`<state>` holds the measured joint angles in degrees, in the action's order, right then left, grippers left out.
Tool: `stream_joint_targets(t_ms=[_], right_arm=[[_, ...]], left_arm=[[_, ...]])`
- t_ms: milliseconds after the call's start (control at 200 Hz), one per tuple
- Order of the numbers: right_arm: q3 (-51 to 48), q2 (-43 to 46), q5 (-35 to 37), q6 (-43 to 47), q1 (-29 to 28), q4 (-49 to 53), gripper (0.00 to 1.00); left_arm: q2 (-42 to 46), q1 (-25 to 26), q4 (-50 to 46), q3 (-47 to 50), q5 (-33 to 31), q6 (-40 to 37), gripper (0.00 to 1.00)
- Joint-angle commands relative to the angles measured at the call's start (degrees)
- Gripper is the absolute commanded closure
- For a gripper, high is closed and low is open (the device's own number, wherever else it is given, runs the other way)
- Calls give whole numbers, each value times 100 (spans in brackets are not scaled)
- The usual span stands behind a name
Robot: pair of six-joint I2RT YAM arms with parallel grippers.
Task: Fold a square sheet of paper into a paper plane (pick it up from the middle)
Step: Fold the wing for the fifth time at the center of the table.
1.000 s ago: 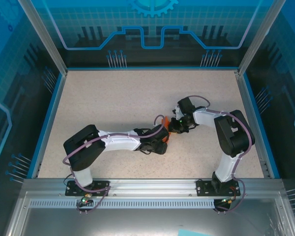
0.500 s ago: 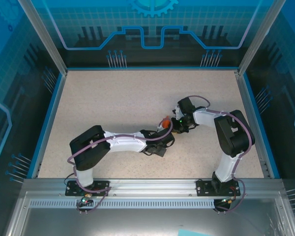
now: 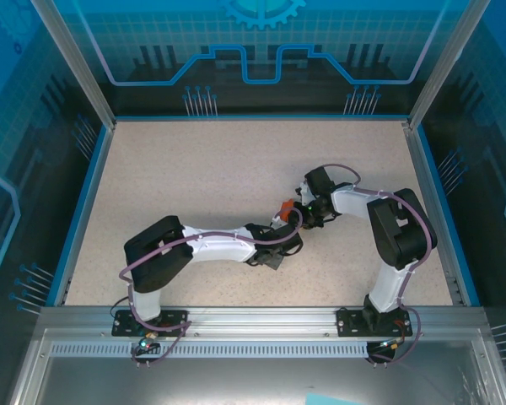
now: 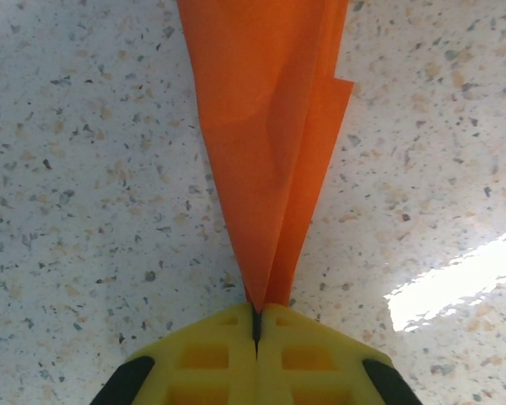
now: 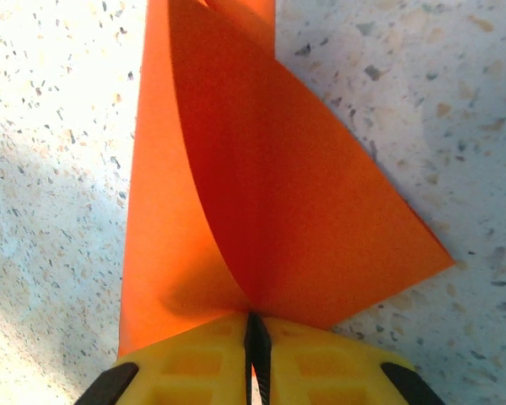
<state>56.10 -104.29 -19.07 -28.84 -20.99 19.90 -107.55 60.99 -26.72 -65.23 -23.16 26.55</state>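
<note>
Near the middle of the table [image 3: 194, 169], slightly toward its right edge, the paper plane [image 3: 280, 208] is held down at the surface between the two arms. The left gripper [image 4: 255, 325] is pressed together on the narrow pointed tip of the plane, with only a sliver of paper caught between the jaws. The right gripper [image 5: 253, 325] is pinched on the wider end, where several folded layers meet.

A tear is judged the main risk: the thin sheet is clamped at both ends, so any pull apart or twist between the arms would be taken by the creases. The tip could also be slipped out of the left grip, since so little is held there. The loose flap seen at the right gripper could be sprung open or crumpled if it is pressed carelessly.

The paper is matte, bright orange and light, folded into a long taper with sharp creases and overlapping layers. The finger pads are yellow, with square recessed pockets. The table is speckled, stone-like and slightly glossy under glare.
</note>
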Motion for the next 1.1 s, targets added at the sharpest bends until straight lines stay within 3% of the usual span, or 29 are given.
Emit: stream_joint_targets(t_ms=[0,115,225,460,550,740,1095], right_arm=[[-344,-522,751,116,17,273,87],[-362,-522,739,111,17,260,87],[-371,-513,738,124,16,269,87],[-403,-522,703,115,16,217,87],[-432,-511,685,107,13,201,87],[-476,-496,633,102,16,154,87],[-460,-487,585,128,16,154,87]], left_arm=[[-94,88,-515,-45,-128,-236,92],[-82,106,-492,-90,-97,-397,79],[29,106,-457,-93,55,-534,73],[646,-84,-76,-67,1386,-509,63],[800,-352,-18,-76,1930,-335,63],[981,-846,283,12,1985,-41,65],[418,-1037,751,67,2030,79,88]])
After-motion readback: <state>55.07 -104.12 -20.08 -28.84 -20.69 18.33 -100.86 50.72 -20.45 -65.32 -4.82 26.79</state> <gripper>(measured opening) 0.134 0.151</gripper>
